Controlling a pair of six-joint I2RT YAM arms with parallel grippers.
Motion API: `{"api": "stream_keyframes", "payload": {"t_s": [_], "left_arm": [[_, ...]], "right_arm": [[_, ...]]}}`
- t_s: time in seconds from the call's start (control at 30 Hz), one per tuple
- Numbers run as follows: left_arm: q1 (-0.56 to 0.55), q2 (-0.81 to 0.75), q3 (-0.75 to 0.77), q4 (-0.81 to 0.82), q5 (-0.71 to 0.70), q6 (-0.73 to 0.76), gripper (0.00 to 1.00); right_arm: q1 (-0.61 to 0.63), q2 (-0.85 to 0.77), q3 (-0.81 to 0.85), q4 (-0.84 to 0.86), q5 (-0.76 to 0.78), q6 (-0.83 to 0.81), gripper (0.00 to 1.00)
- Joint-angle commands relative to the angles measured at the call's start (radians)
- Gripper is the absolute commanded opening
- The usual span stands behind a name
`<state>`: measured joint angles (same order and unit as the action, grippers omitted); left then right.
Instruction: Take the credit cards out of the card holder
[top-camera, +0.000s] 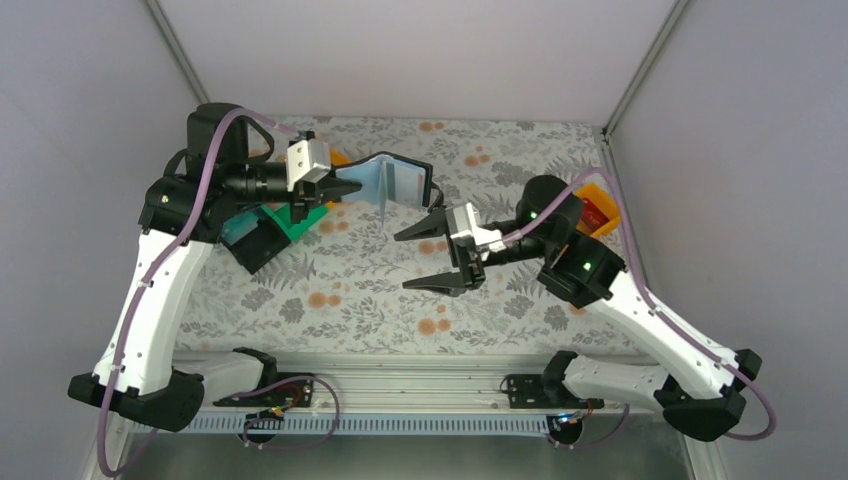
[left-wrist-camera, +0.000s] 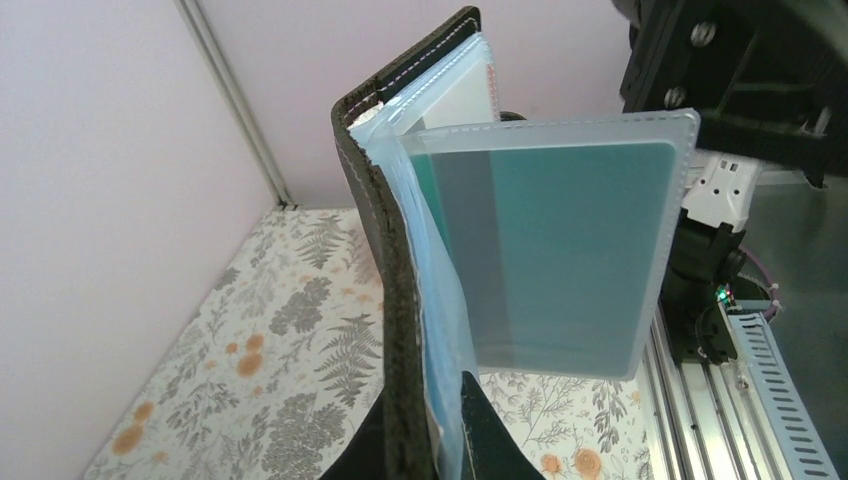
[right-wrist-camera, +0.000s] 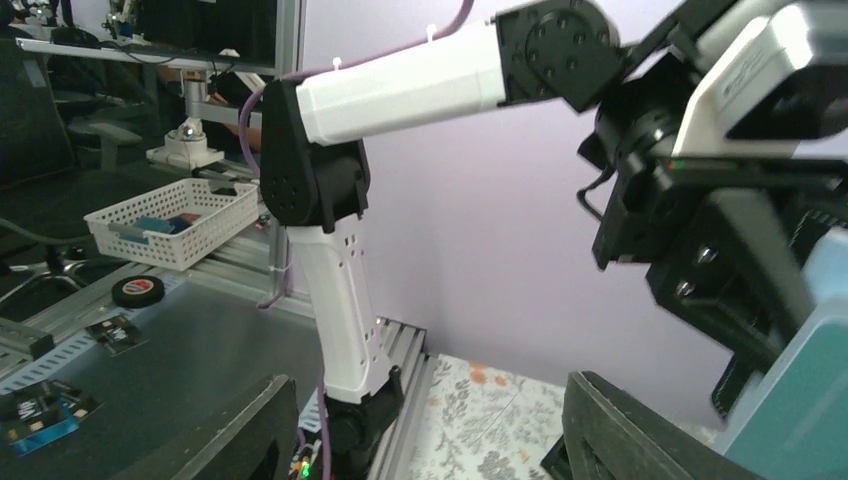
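At the right rim of the floral-patterned table, an open orange box-shaped tray sits behind my right arm. Something red lies in it, too small to name. On the left side, an open green tray and an open black tray sit touching each other under my left arm, which hides what they hold. In the right wrist view, a white lattice basket stands off the table on a bench, with blue items in it.

The black stitched folding card holder is up in the air, spread open, with its clear plastic sleeves fanned out. One sleeve holds a flat teal credit card, and a paler one shows behind it.

My left pincer is pressed together on the bottom edge of the card holder, pinching the cover and sleeves.

My right pincer is spread wide and holds nothing. It faces the card holder from the right, and its upper finger is near the holder's far edge but apart from it.
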<state>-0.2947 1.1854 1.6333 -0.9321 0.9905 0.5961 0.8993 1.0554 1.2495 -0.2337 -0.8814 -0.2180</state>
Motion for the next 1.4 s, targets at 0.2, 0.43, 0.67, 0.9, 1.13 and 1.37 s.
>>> {"api": "stream_keyframes", "payload": {"t_s": [0.2,0.43,0.67,0.9,1.13,1.37], "left_arm": [[0.002,-0.018,0.004,-0.022,0.016,0.071,0.02],[0.001,-0.025,-0.006,-0.027,0.017,0.076,0.02],[0.001,-0.028,0.000,-0.021,0.001,0.067,0.02],[0.001,-0.024,0.003,-0.016,0.000,0.063,0.02],[0.003,-0.028,0.001,-0.018,0.002,0.064,0.02],[0.001,-0.028,-0.004,-0.020,0.010,0.064,0.02]], "right_arm": [[-0.006,0.000,0.006,0.108,0.316,0.077,0.46],[-0.010,-0.038,-0.008,0.095,0.274,0.050,0.47],[-0.022,-0.109,-0.030,0.073,0.376,0.065,0.49],[-0.028,-0.119,-0.056,0.017,0.513,0.066,0.40],[-0.029,-0.075,-0.054,0.008,0.535,0.056,0.46],[-0.029,-0.043,-0.058,0.038,0.543,0.059,0.55]]}}
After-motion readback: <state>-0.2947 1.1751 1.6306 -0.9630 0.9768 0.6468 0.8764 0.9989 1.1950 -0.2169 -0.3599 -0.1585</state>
